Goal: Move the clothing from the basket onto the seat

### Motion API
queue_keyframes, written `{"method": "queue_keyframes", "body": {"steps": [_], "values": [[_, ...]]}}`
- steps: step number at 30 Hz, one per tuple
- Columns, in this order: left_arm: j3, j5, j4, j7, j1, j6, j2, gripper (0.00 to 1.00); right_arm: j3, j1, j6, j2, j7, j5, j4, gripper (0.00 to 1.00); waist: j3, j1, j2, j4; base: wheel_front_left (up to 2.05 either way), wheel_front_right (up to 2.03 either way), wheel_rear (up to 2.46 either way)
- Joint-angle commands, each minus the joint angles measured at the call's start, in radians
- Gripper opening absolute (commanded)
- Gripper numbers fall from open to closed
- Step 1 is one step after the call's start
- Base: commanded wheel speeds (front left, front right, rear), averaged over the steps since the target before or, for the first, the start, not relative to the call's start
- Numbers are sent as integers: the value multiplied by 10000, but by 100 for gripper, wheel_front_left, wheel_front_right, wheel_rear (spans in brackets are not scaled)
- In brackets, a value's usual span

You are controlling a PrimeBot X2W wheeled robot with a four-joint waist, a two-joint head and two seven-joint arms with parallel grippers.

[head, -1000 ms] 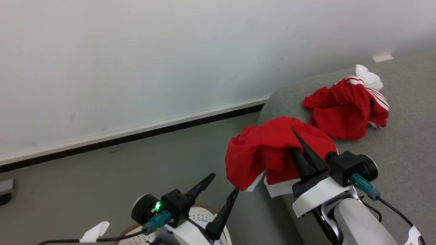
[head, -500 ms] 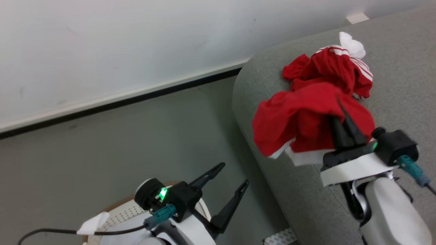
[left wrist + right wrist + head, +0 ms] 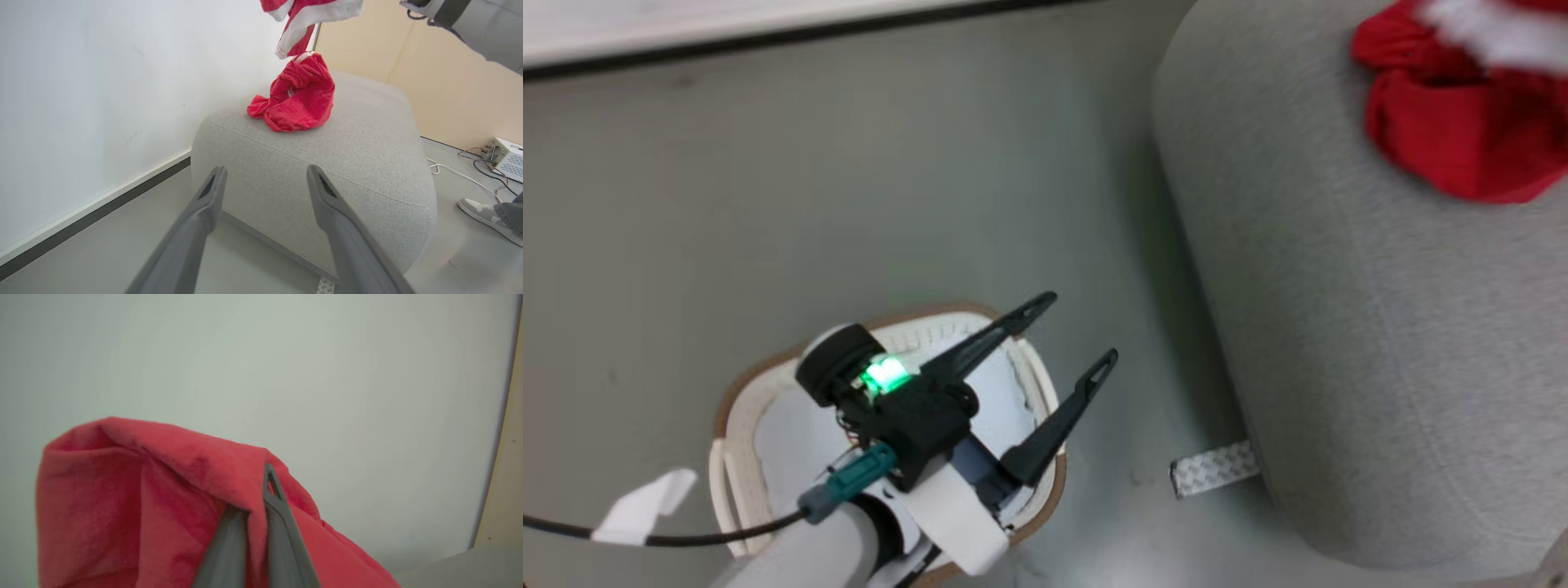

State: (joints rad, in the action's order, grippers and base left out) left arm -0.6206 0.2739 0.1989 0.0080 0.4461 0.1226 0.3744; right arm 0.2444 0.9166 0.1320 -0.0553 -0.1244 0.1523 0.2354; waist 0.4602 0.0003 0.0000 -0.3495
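Observation:
My left gripper (image 3: pixel 1078 327) is open and empty above the basket (image 3: pixel 760 371), a cream perforated tub with a brown rim on the floor. Inside it lies a pale pad (image 3: pixel 792 441). To the right stands the grey seat (image 3: pixel 1339 327), with blurred red clothing (image 3: pixel 1462 139) at its far top corner. In the left wrist view my open left gripper (image 3: pixel 265 169) faces the seat (image 3: pixel 347 147); one red garment (image 3: pixel 294 98) lies crumpled on it. A second red and white garment (image 3: pixel 314 12) hangs above it. My right gripper (image 3: pixel 255 490) is shut on that red fabric (image 3: pixel 122 498).
A white wall with a dark baseboard (image 3: pixel 102 204) runs behind the seat. A strip of white tape (image 3: pixel 1213 468) lies on the floor at the seat's foot. A person's shoe (image 3: pixel 486 212), a white box (image 3: pixel 506 157) and cables lie on the floor beyond the seat.
The head camera has swung down toward the basket. The right gripper and most of its red garment have left the head view. The left gripper stays open.

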Motion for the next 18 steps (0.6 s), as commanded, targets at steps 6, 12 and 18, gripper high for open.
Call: {"method": "queue_keyframes", "body": {"steps": [6, 12, 18], "values": [[184, 281, 411, -134, 284, 35, 547, 100, 2729, 1661, -24, -760, 900, -1438, -49, 0, 1748, -3, 0, 812, 0, 0, 0], [421, 422, 531, -231, 169, 3, 881, 100, 4890, 1234, -26, -825, 905, -2521, 412, 0, 2174, -3, 0, 1030, 0, 0, 0], [518, 516, 486, -289, -103, -74, 1127, 100, 6793, 185, -24, -235, 239, -3357, 1424, 6, 2178, -3, 0, 1043, 0, 0, 0]]}}
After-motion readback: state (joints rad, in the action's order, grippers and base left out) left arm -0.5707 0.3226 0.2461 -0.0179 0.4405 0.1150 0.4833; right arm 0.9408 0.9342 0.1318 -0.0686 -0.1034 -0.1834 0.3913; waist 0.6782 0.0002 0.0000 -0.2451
